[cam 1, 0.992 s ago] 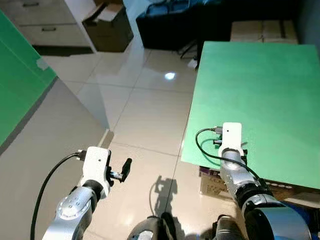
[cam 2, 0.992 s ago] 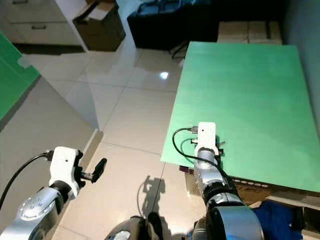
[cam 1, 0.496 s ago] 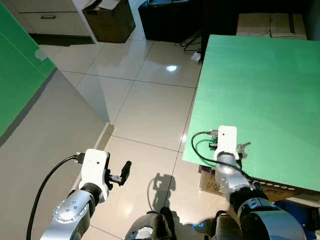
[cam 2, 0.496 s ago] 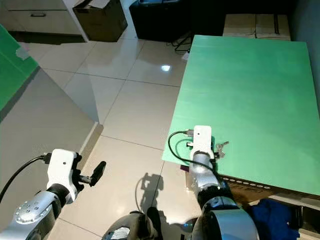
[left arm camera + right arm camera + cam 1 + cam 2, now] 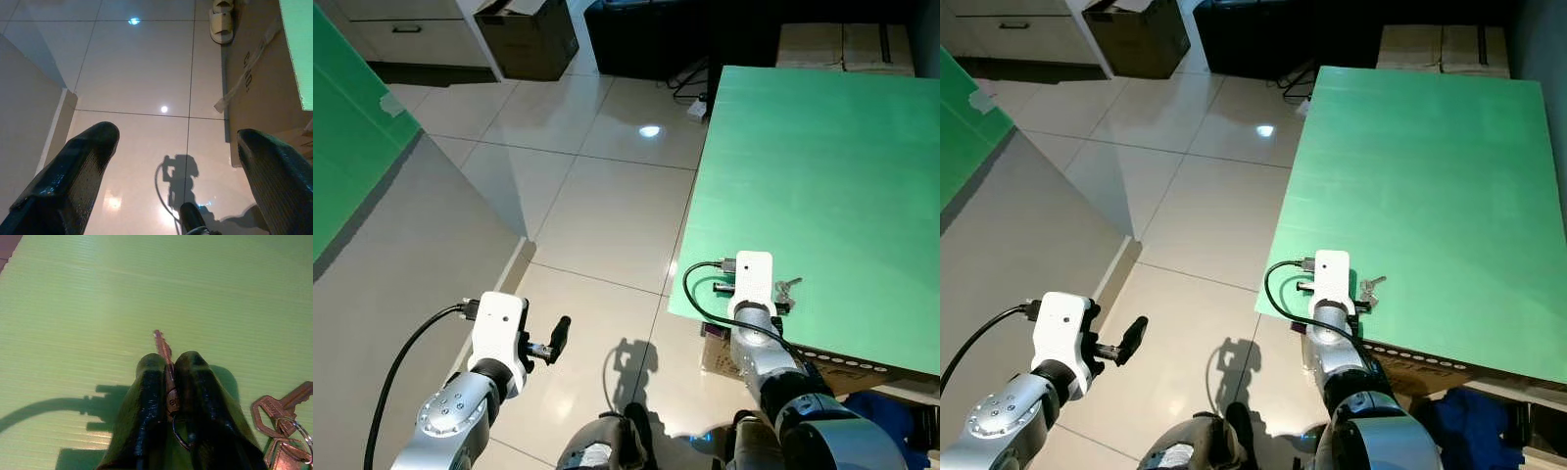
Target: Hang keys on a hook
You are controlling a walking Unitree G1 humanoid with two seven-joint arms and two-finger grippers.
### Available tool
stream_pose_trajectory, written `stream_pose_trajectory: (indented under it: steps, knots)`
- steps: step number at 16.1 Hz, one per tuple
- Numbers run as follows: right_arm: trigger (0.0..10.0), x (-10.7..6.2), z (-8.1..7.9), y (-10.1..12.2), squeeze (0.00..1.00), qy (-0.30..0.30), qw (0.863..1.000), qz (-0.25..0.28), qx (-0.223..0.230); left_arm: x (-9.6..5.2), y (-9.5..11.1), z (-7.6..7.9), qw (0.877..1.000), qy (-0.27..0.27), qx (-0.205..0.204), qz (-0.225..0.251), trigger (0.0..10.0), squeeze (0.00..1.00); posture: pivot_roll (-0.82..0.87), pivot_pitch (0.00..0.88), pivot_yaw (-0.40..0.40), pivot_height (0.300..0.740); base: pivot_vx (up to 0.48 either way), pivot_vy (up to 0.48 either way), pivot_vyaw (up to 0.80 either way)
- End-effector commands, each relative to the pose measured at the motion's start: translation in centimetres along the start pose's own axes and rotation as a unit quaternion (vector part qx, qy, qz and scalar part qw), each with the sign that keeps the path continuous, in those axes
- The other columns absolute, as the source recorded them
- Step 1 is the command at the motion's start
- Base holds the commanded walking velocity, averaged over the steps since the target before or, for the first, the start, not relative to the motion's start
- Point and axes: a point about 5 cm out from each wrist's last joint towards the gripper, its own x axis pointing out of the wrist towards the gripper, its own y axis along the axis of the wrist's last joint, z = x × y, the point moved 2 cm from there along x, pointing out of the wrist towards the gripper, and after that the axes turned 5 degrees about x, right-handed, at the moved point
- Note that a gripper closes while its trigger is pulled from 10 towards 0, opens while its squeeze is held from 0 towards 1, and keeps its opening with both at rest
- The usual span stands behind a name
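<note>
A bunch of metal keys (image 5: 787,287) lies near the front edge of the green table (image 5: 822,166). My right gripper (image 5: 171,363) rests low on the table top, shut on one key (image 5: 163,345) whose tip sticks out between the fingertips. The ring and the other keys (image 5: 281,431) trail beside the fingers. From the head views, the right wrist's white camera block (image 5: 1332,277) covers the fingers. My left gripper (image 5: 556,334) hangs open over the tiled floor to the left, with nothing between its fingers (image 5: 78,166).
A green board (image 5: 342,147) leans on the left wall. A cardboard box (image 5: 529,39) and dark furniture (image 5: 646,39) stand at the far side of the floor. Another cardboard box (image 5: 254,98) sits under the table, with a sandal (image 5: 222,19) beyond it.
The right gripper has drawn back slightly toward the table's near edge, and the key bunch now shows beside its wrist. The head camera has shifted. The left arm has barely moved.
</note>
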Motion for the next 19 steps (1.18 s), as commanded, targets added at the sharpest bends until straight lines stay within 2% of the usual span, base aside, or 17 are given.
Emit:
stream_pose_trajectory:
  steps: [1, 4, 6, 8, 15, 16, 17, 19]
  knots:
    - [0.0, -0.7, 0.0, -1.9, 0.0, -0.004, 0.999, -0.033, -0.003, -0.4, -0.2, -0.4, 1.0, 0.007, 0.005, -0.007, 10.0, 0.0, 0.01, 0.255, 0.226, 0.74, 0.0, 0.0, 0.0]
    - [0.0, -0.5, 0.1, -1.2, 0.0, -0.007, 1.0, -0.012, -0.003, -0.3, -0.2, -0.2, 1.0, 0.005, 0.003, -0.008, 10.0, 0.0, 0.0, 0.256, 0.223, 0.74, 0.0, 0.0, 0.0]
    - [0.0, -0.2, 0.1, 0.3, 0.0, -0.006, 0.999, 0.028, -0.021, -0.3, -0.3, -0.1, 1.0, 0.005, 0.002, -0.008, 10.0, 0.0, 0.0, 0.256, 0.221, 0.74, 0.0, 0.0, 0.0]
    - [0.0, 0.1, 0.7, 0.8, 0.0, -0.015, 0.999, 0.038, -0.022, -0.3, -0.3, 0.0, 1.0, 0.004, 0.001, -0.008, 10.0, 0.0, 0.0, 0.257, 0.22, 0.74, 0.0, 0.0, 0.0]
    - [0.0, 0.7, 2.0, 1.5, 0.0, -0.038, 0.998, 0.039, -0.029, 0.1, -0.2, 0.2, 1.0, 0.004, -0.002, -0.006, 10.0, 0.0, -0.02, 0.255, 0.213, 0.74, 0.0, 0.0, 0.0]
    - [0.4, 0.7, 2.0, 1.5, 0.0, -0.039, 0.998, 0.037, -0.029, 0.1, -0.2, 0.2, 1.0, 0.003, -0.002, -0.005, 10.0, 0.0, -0.02, 0.255, 0.213, 0.74, 0.0, 0.0, 0.0]
    - [10.0, 0.8, 2.1, 1.6, 1.0, -0.045, 0.998, 0.034, -0.025, 0.2, -0.2, 0.3, 1.0, 0.003, -0.003, -0.004, 10.0, 0.0, -0.02, 0.256, 0.211, 0.74, 0.0, 0.0, 0.0]
    - [10.0, 0.8, 2.1, 1.5, 1.0, -0.047, 0.998, 0.033, -0.02, 0.2, -0.2, 0.3, 1.0, 0.003, -0.003, -0.004, 10.0, 0.0, -0.02, 0.256, 0.21, 0.74, 0.0, 0.0, 0.0]
